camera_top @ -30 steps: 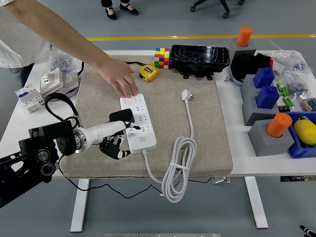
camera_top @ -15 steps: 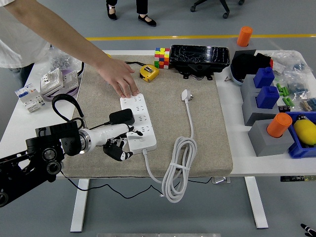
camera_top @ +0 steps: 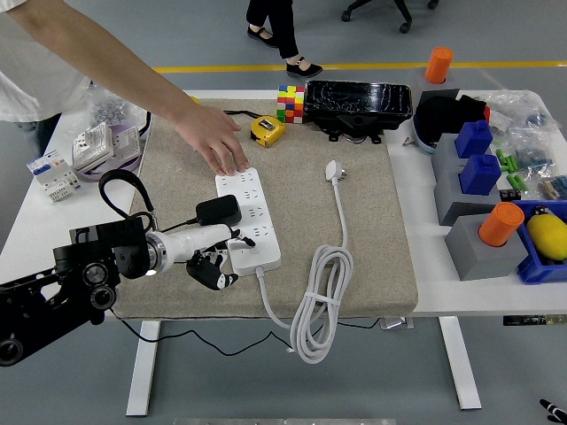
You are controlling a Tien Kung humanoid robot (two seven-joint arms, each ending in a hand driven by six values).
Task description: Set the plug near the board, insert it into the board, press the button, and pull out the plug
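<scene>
Left hand (camera_top: 211, 257) reaching in from the lower left over the grey mat (camera_top: 363, 257), fingers curled beside the black plug (camera_top: 217, 211), the hand just above the left edge of the white board (camera_top: 249, 219) and touching or nearly touching it. Higher up, a person's hand (camera_top: 213, 142) pressing flat on the board's far end. Further right, a white cable (camera_top: 321, 297) coiled on the mat, its own white plug head (camera_top: 333, 170) lying free. Beyond, on the tabletop (camera_top: 416, 266), grey blocks with orange cylinders (camera_top: 500, 223).
</scene>
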